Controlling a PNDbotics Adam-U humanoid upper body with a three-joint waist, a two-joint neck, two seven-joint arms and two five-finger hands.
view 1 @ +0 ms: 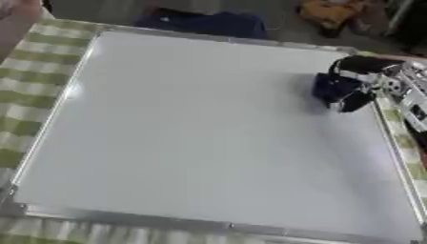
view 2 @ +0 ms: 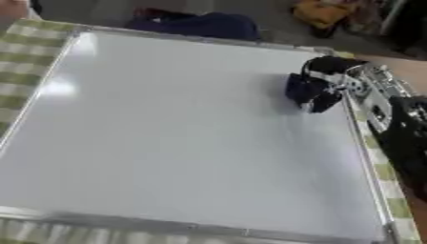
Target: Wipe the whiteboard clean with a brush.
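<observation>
I see no marks left anywhere on the whiteboard (view 1: 200, 128); it fills most of the frame and looks clean, so I judge the wiping all but finished. My right hand (view 2: 330, 78) sits at the board's upper right, fingers curled round the dark brush (view 2: 307, 93), which rests on the surface near the right rim. My left hand isn't showing.

Head stereo pair, looking down, sharing the whiteboard (view 1: 192, 133)

One whiteboard (view 1: 200, 133), one dark brush (view 1: 332, 88), one robot hand (view 1: 360, 76), one green checked tablecloth (view 1: 33, 62)
</observation>
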